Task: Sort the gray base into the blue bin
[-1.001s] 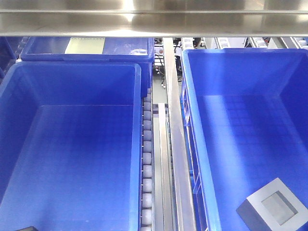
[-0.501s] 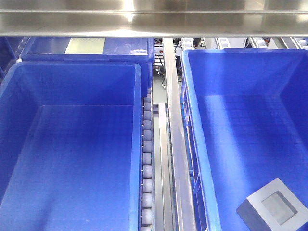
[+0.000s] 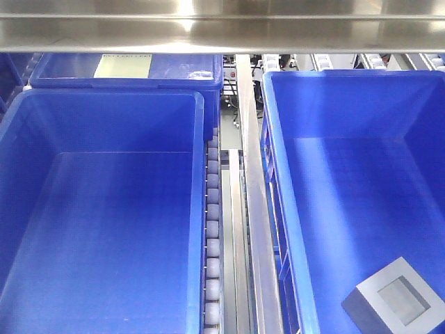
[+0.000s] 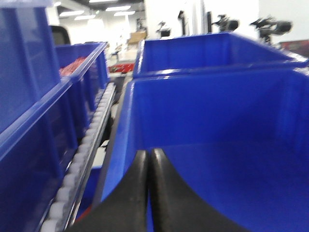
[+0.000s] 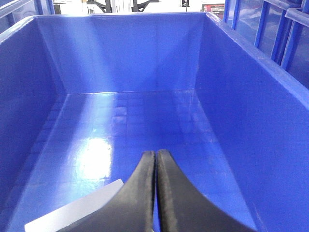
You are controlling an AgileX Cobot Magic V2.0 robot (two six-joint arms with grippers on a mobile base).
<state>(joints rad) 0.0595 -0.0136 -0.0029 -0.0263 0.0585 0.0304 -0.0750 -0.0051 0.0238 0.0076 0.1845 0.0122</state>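
Gray base [image 3: 394, 299] resting window-up on grid-textured floor of right-hand blue bin [image 3: 272, 125] (near corner). Roller track [image 3: 212, 236] and steel rail [image 3: 252, 195] between crates. Left gripper [image 4: 147, 159] and right gripper [image 5: 155, 159] both pressed closed, holding nothing.

Base [image 3: 394, 300] in right bin [image 3: 278, 146] (near corner)
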